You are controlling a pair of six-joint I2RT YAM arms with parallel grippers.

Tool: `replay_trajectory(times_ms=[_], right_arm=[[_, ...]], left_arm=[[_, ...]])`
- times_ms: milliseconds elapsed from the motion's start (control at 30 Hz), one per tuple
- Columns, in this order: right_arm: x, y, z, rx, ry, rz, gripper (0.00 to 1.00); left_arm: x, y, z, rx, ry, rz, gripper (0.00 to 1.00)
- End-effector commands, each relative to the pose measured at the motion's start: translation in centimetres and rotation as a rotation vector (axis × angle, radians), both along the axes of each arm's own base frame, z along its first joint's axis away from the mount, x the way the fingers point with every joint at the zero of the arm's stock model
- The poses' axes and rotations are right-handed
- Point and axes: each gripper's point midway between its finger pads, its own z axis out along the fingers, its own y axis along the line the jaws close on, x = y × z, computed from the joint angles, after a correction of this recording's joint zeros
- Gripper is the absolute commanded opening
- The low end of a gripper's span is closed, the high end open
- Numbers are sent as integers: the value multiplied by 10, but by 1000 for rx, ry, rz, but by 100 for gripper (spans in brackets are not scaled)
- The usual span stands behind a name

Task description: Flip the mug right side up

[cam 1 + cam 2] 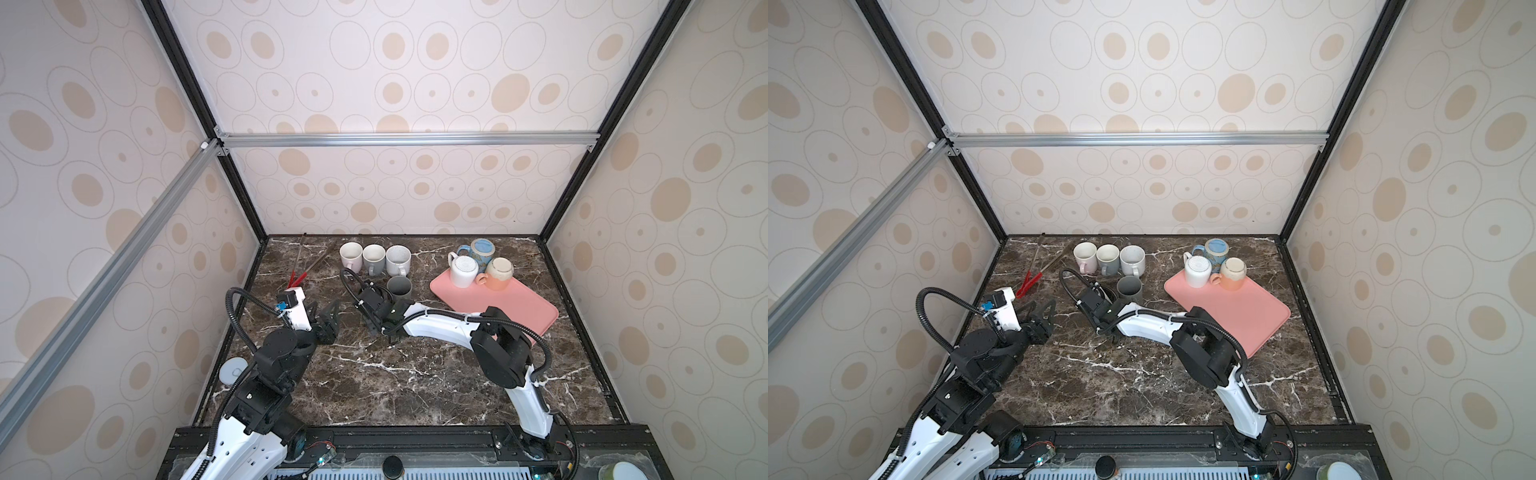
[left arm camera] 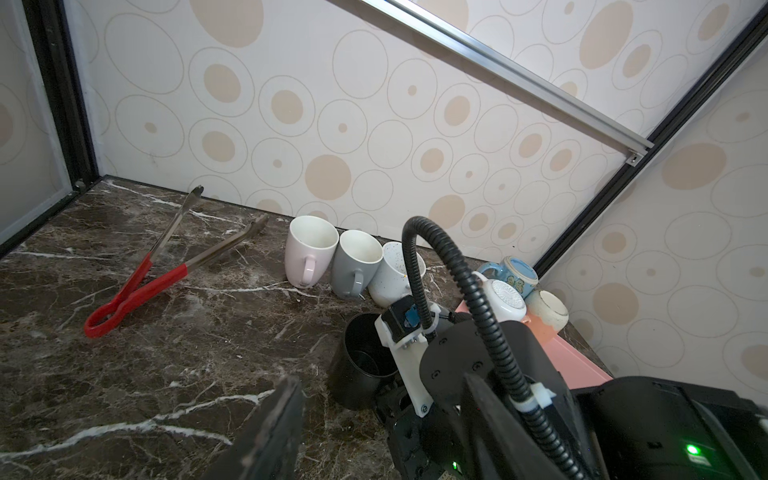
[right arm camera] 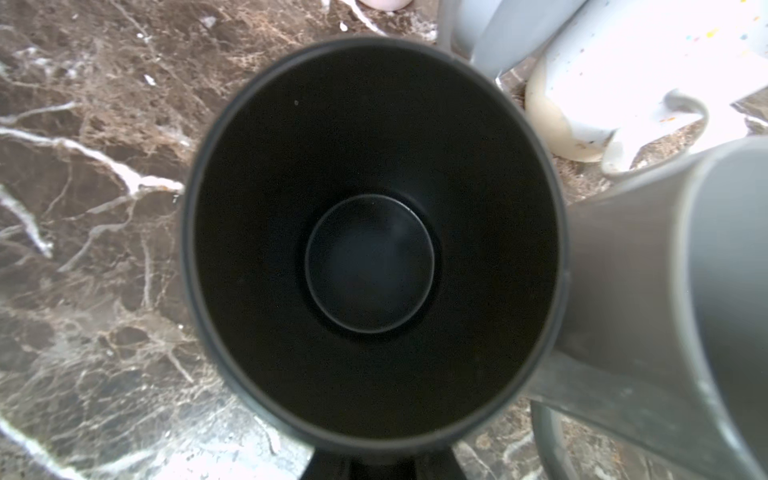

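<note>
Tongs (image 2: 166,280): red handles, lying flat at the far left of the tabletop (image 1: 395,386), near the back wall.
Left fingers (image 2: 270,436): spread apart and holding nothing, just right of the tongs and high over the tabletop.
Three mugs: a pale pink mug (image 1: 351,255), a light grey mug (image 1: 373,258) and a speckled white mug (image 1: 398,259) stand side by side at the back, mouths up.
Black mug (image 2: 361,365): stands mouth up on the tabletop, in front of that row — from the right wrist you look straight down to its round bottom (image 3: 370,266).
Right fingers (image 3: 345,469): clenched on the near edge of the black mug. The arm reaches in from the right.
Dark grey mug (image 1: 400,287): just beside the black mug, on its right.
Pink tray (image 1: 519,307): lies flat on the right side of the tabletop.
Mugs at the tray's far end: a white mug (image 1: 463,270) and an orange mug (image 1: 498,274) sit bottoms up — a blue mug (image 1: 480,249) is right behind them, its bottom showing too.
</note>
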Motion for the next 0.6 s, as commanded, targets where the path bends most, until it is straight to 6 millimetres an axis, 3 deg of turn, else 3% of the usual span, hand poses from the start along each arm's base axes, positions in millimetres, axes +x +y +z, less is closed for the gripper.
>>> replay_trajectory(times_ms=[0, 100, 200, 267, 433, 567], right_arm=[[18, -3, 20, 31, -57, -72, 0], [19, -5, 24, 33, -60, -73, 1], [17, -1, 29, 56, -53, -59, 31], [15, 2, 32, 81, -42, -52, 41], [11, 6, 49, 126, -37, -43, 49], [10, 9, 83, 190, -66, -20, 50]], left_arm=[[0, 4, 1, 12, -3, 17, 61], [0, 4, 0, 13, 1, 18, 62], [1, 4, -3, 15, 6, 20, 63], [1, 4, -2, 13, 7, 19, 63], [3, 3, -2, 15, 7, 18, 65], [4, 2, 0, 16, 3, 18, 65]])
